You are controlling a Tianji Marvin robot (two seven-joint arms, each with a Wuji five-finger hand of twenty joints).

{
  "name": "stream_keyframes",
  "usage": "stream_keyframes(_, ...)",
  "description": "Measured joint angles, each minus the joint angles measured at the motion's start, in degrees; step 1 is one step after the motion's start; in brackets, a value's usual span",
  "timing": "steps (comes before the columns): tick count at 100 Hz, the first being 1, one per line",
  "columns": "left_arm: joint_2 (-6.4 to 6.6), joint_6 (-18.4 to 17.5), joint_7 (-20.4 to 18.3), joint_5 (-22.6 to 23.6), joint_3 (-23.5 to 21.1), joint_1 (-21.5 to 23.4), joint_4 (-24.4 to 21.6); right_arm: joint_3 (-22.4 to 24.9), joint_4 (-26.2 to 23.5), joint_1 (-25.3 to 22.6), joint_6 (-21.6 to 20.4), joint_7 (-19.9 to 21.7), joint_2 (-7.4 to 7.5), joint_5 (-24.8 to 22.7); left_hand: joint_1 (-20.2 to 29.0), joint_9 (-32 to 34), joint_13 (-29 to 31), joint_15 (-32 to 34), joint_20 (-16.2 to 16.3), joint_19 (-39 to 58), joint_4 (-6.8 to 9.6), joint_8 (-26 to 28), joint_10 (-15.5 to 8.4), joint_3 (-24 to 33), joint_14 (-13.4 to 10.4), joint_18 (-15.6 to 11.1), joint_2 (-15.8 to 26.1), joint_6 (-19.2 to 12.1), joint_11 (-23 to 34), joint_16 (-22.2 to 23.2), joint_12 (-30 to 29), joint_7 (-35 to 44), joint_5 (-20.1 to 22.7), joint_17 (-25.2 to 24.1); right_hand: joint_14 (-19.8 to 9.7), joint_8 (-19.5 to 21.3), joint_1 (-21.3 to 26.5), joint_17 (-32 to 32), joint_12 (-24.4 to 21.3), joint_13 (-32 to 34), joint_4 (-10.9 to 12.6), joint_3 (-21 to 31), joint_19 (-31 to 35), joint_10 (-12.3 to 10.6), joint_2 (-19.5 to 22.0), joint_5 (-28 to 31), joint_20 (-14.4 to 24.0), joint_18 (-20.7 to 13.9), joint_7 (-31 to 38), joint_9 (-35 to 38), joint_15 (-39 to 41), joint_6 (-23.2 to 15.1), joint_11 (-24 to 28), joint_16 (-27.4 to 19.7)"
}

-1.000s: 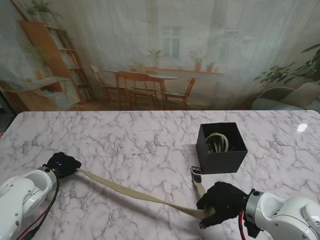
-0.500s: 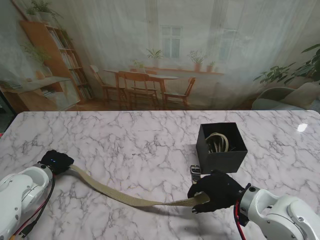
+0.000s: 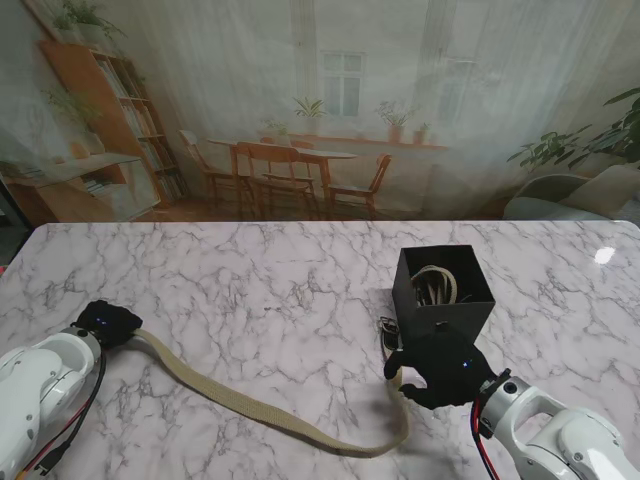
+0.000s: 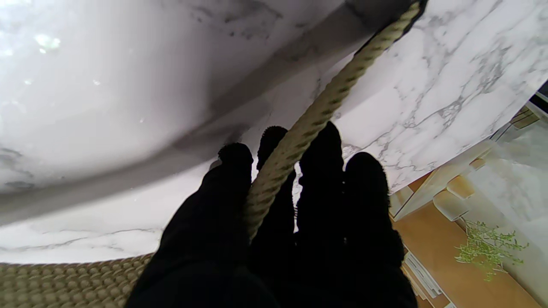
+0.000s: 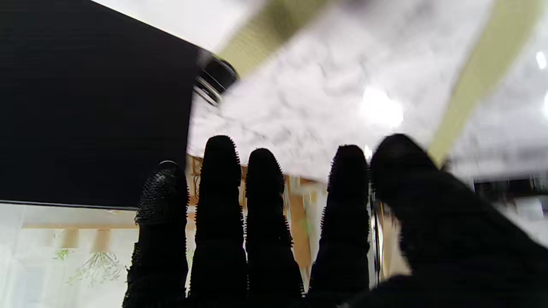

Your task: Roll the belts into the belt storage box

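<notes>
Sagging limp across the worktop, the woven belt wants grasping near its buckle; left hand clenched on its tail, right hand unclear.

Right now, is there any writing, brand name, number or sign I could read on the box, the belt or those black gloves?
None can be read.
belt storage box: plain black walls, no label.
tan belt: bare weave, its buckle too small to show any mark.
left hand and right hand: plain black gloves; only small blue lights, no text.
</notes>
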Motion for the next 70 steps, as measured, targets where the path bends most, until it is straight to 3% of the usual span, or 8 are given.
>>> stream_keyframes(4,0.00,0.2,-0.1,0.0,0.0,0.0,0.0,0.2,0.0,0.2,-0.3,1.8,0.21,-2.6,0.0,0.0,0.0,0.0,0.0,0.0,0.00,0.0,0.0,0.0,0.0,0.0,0.0,0.0,0.0,0.0,0.0,0.0,0.0,-0.1,0.1,0.0,2.1,-0.3,-0.7,-1.1,1.4,3.6,-0.7,0.1,-0.2,-2.7,0.0,0.1,-3.0,-1.9,0.1,-1.5,-1.2,-0.5)
stream_keyframes(12,0.00,0.5,-0.3,0.0,0.0,0.0,0.0,-0.1,0.6,1.3,-0.9,5.3,1.02,-2.3,0.0,0.0,0.0,0.0,0.0,0.0,0.00,0.0,0.0,0.0,0.0,0.0,0.0,0.0,0.0,0.0,0.0,0.0,0.0,-0.1,-0.4,-0.3,4.8,-1.2,-2.1,-2.6,2.4,8.3,-2.5,0.0,-0.1,-8.8,-0.5,-0.1,-7.1,-5.0,-1.3,-3.7,-2.6,-1.3)
stream_keyframes(24,0.00,0.7,-0.4,0.1,0.0,0.0,0.0,-1.7,2.5,3.5,-1.7,5.4,1.94,-4.9,0.0,0.0,0.0,0.0,0.1,0.0,0.00,0.1,0.0,0.0,0.0,0.0,0.0,0.0,0.0,0.0,0.0,0.0,0.0,-0.6,-1.5,-3.7,6.8,-2.9,-4.9,-5.2,2.6,11.3,-5.1,0.5,-0.3,-14.4,-1.4,-0.2,-8.2,-9.3,-4.3,-5.8,-4.5,-3.2)
stream_keyframes(31,0.00,0.8,-0.5,0.1,0.0,0.1,-0.1,-2.3,3.3,4.6,-2.4,5.8,2.15,-6.1,0.0,0.0,-0.1,0.0,0.1,0.0,0.00,0.0,0.0,0.0,0.0,0.0,0.0,0.0,0.0,0.0,0.0,0.0,-0.1,-0.6,-1.4,-4.5,6.8,-4.0,-6.7,-7.2,2.6,11.4,-6.7,0.6,-1.3,-14.5,-1.7,-0.2,-7.9,-11.5,-6.4,-6.4,-6.0,-4.1)
stream_keyframes(41,0.00,0.9,-0.6,0.0,-0.2,0.3,-0.3,-4.0,4.5,6.5,-3.1,9.9,2.59,-2.7,0.0,0.0,-0.1,0.0,0.3,0.0,0.00,0.0,0.0,0.0,0.0,0.0,0.0,0.0,0.0,0.0,0.0,0.0,-0.1,-0.6,-1.4,-5.4,6.8,-5.0,-9.6,-9.2,2.7,11.5,-7.7,0.7,-3.6,-15.1,-2.1,-0.2,-7.2,-14.9,-8.2,-6.6,-8.0,-5.9)
stream_keyframes(49,-0.01,1.1,-0.8,-0.1,-0.3,0.4,-0.3,-5.8,5.4,7.8,-3.1,10.9,2.94,-3.2,0.0,0.0,-0.1,0.0,0.6,0.0,0.00,0.2,0.0,0.0,0.0,0.0,0.0,0.0,0.0,0.0,0.0,0.0,-0.1,-0.6,-1.4,-5.8,6.5,-6.0,-11.7,-10.9,2.7,12.0,-9.4,1.2,-4.7,-15.1,-2.2,-0.2,-6.9,-17.6,-9.6,-7.1,-9.6,-7.2)
stream_keyframes(58,-0.03,1.3,-1.1,-0.2,-0.4,0.5,-0.5,-8.0,6.5,9.8,-2.9,15.4,3.22,-3.0,0.0,0.0,-0.1,0.0,0.6,0.0,0.00,0.2,0.0,0.0,0.0,0.0,0.1,0.0,0.0,0.0,0.0,0.0,-0.1,-0.6,-1.4,-5.8,6.4,-6.7,-13.1,-11.9,2.7,12.0,-9.6,1.4,-6.4,-14.7,-2.6,-0.2,-5.1,-18.9,-10.9,-7.2,-10.3,-7.8)
stream_keyframes(70,-0.08,1.4,-1.1,-0.4,-0.5,0.5,-0.5,-9.9,8.1,11.4,-2.4,16.8,3.44,-3.2,0.0,0.0,-0.1,0.0,0.6,0.0,0.00,0.2,0.0,0.0,0.0,0.0,0.1,0.0,0.0,0.0,0.0,0.0,-0.1,-0.6,-1.4,-4.9,5.1,-7.1,-15.0,-12.5,2.7,11.9,-10.8,1.4,-6.9,-9.4,-2.8,-0.2,-2.7,-20.3,-10.9,-7.2,-10.3,-8.6)
